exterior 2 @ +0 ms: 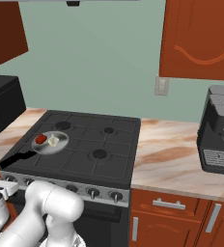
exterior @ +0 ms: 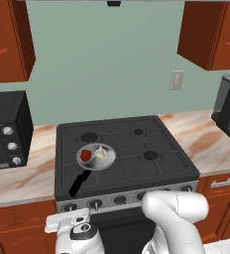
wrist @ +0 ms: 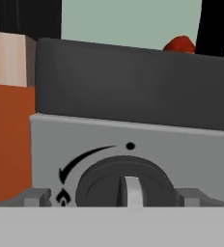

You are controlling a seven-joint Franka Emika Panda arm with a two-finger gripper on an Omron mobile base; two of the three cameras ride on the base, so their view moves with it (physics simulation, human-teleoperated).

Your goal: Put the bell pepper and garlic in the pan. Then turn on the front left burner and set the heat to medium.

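Gripper at the stove's front knob, pan already loaded.

The gripper (wrist: 114,195) sits spread wide, one fingertip (wrist: 35,197) on each side of a dark knob (wrist: 125,185), grasping nothing. The knob's white marker stands upright on the grey panel (wrist: 133,140). Farther back, the pepper (exterior: 86,155) and garlic (exterior: 101,153) lie side by side in the pan (exterior: 108,161) on the stove (exterior: 137,158), front left.

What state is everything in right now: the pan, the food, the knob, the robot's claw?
pan: on the front left burner, holding both foods
bell pepper: in the pan
garlic: in the pan, beside the pepper
knob: marker pointing up at the dot
gripper: open, a finger either side of the knob
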